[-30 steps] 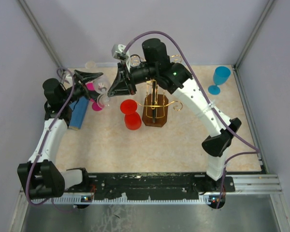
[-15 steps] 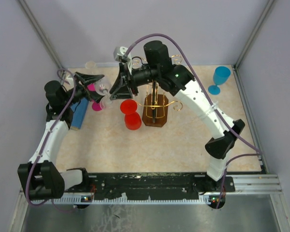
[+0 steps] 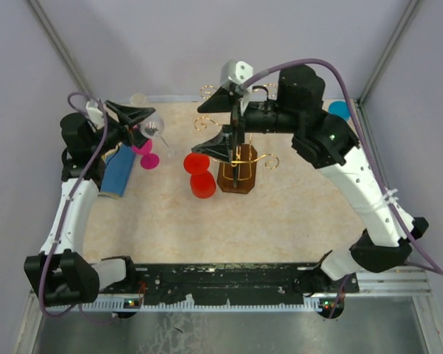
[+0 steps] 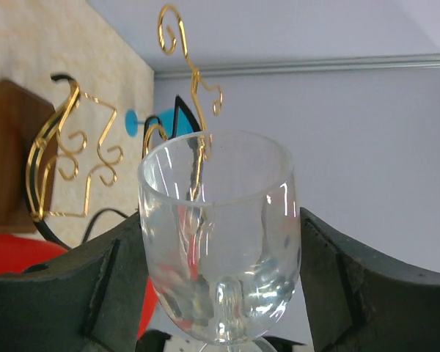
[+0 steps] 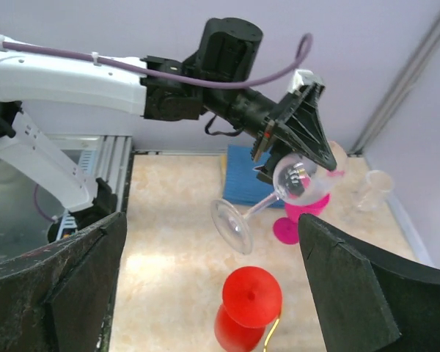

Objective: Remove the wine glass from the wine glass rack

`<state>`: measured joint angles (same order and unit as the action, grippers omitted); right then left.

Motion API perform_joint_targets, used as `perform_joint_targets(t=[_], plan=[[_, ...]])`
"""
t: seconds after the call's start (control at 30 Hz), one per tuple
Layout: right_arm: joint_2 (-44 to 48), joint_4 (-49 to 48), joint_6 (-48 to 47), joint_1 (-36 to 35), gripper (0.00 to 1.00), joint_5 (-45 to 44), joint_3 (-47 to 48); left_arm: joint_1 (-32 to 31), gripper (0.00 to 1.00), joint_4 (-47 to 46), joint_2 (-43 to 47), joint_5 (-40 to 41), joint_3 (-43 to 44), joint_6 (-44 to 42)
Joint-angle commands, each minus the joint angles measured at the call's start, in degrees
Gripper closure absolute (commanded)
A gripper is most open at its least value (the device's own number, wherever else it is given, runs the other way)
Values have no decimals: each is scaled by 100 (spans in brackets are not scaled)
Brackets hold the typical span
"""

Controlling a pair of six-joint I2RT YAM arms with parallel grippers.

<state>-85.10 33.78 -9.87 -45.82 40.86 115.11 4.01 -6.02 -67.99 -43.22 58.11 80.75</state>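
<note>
Clamps the wine glass by its bowl in the left end effector, tilted above the left side of the bench, well apart from the wine glass rack. Holds the right end effector spread wide open beside the rack's upper scrolls.

- A clear wine glass is held by its bowl between the fingers of the left gripper at the far left, well apart from the wine glass rack.
- The right gripper is spread wide beside the rack's gold wire top, on its left.
- A red goblet is seen just left of the rack's base.
- A pink goblet and a blue block are seen near the left gripper.
</note>
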Motion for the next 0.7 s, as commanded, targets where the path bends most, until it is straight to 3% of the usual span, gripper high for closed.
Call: perform_joint_targets(t=[0.0, 0.33, 0.53, 0.67], plan=[[311, -380, 24, 121, 1, -518, -259, 65, 45, 600, 373, 741, 796, -1532], [531, -906, 491, 490, 1, -433, -789, 47, 43, 1652, 1075, 1847, 1144, -4310], [127, -525, 930, 615, 3, -723, -538, 15, 43, 2100, 1659, 2849, 617, -5395], [-51, -554, 1144, 668, 4, -663, -538, -47, 42, 1857, 2089, 3635, -87, -6140]])
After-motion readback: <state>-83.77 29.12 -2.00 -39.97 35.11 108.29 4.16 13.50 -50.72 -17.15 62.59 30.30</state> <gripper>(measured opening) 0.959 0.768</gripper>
